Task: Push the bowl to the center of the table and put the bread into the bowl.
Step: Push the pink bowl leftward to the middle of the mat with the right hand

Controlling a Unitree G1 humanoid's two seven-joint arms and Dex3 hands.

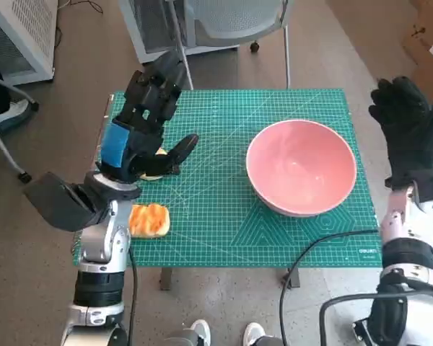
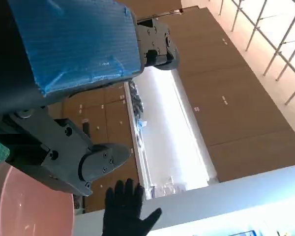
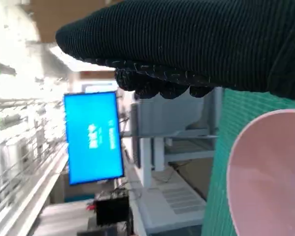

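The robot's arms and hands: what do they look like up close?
The left hand is black, blocky plastic and metal with blue tape across its back. The right hand wears a black knitted glove. Both forearms are pale silver-white with dark bands, and black cables loop by the right forearm.

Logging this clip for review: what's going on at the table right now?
A humanoid robot stands at a table with a green mat. A pink bowl sits right of centre, empty. A bread lies near the left front edge, not yet in the bowl. The left hand hovers over the mat's left side above another pale item, holding nothing. The right hand is raised beside the bowl's right, fingers spread, not touching it.
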